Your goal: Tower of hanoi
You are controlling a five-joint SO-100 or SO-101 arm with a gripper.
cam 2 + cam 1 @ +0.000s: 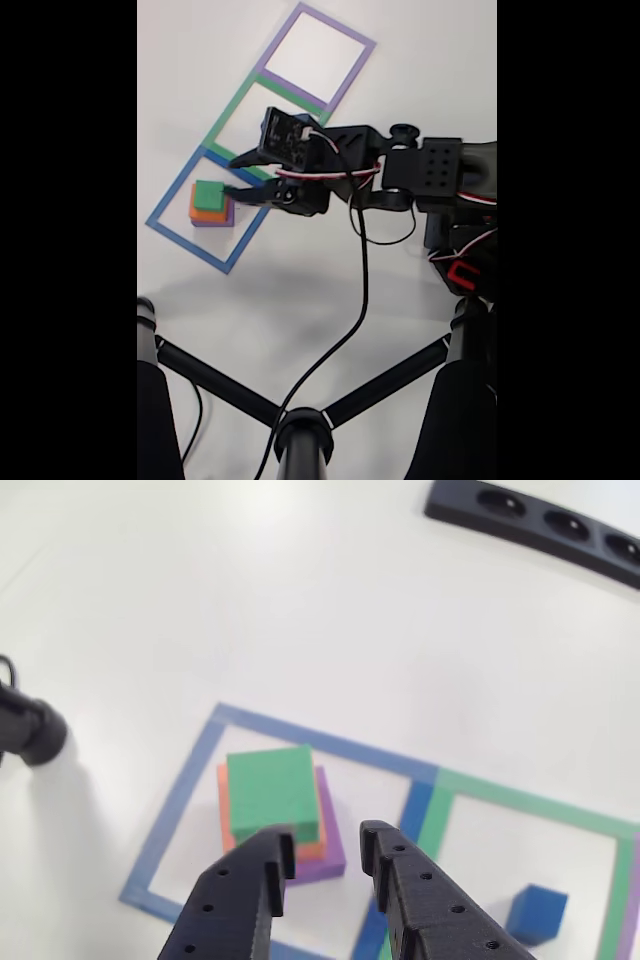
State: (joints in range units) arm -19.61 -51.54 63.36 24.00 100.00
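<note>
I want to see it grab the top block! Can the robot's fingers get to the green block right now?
Probably yes. The fingers are open just beside the green block, which sits on top of the stack, with nothing between them.

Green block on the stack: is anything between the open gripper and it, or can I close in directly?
Nothing visible stands in the way. The gripper is open, just short of the green block, which tops the orange block and purple block in the blue square. The small blue cube sits aside in the green square.
</note>
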